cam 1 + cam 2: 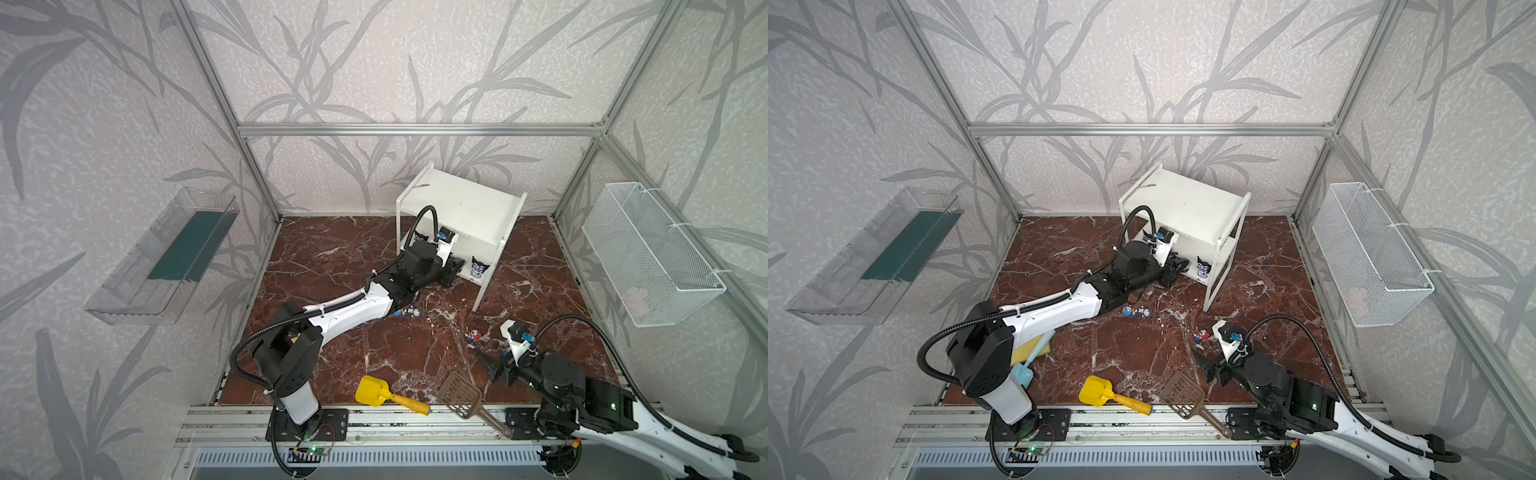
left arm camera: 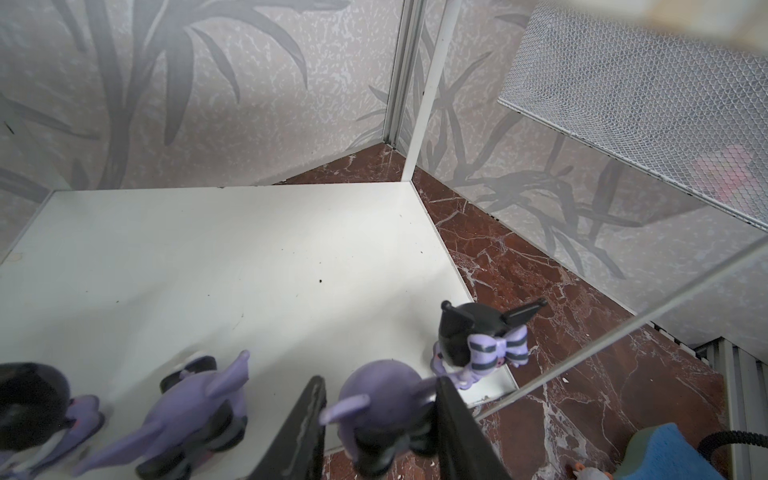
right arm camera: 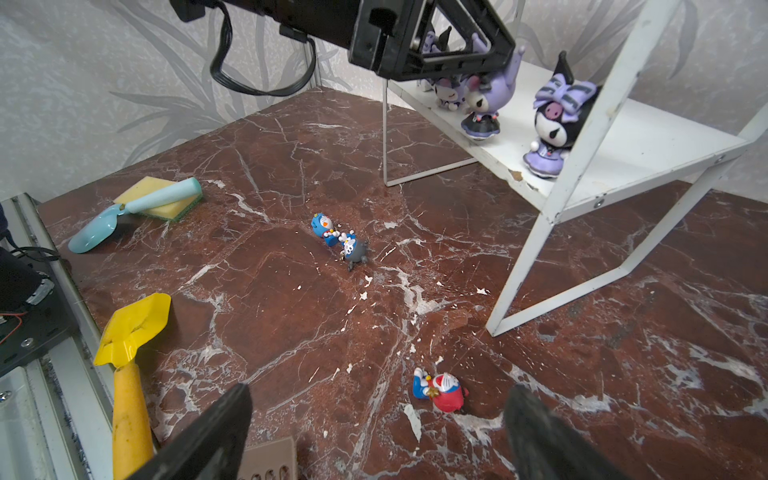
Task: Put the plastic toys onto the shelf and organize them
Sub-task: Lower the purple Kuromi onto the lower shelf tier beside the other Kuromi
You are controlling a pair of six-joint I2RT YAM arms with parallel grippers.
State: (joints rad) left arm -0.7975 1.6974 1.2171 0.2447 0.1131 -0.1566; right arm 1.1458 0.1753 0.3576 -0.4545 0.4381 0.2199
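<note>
Purple toy [image 2: 376,399] is pinched in your L gripper [image 2: 380,386] on the shelf [image 2: 208,257] lower tier, beside 3 look-alikes [image 2: 195,399], prob. grouping the set. R gripper [image 3: 382,390] gapes empty by red-headed toy [image 3: 446,392].

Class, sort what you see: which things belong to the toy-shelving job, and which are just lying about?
Job: shelf; purple figurine in left hand; three other purple figurines shelved; blue figurine, grey figurine, red figurine, not yet shelved.

Lying about: yellow scoop; brown scoop; pale blue scoop; sponge; wire basket; clear tray.
</note>
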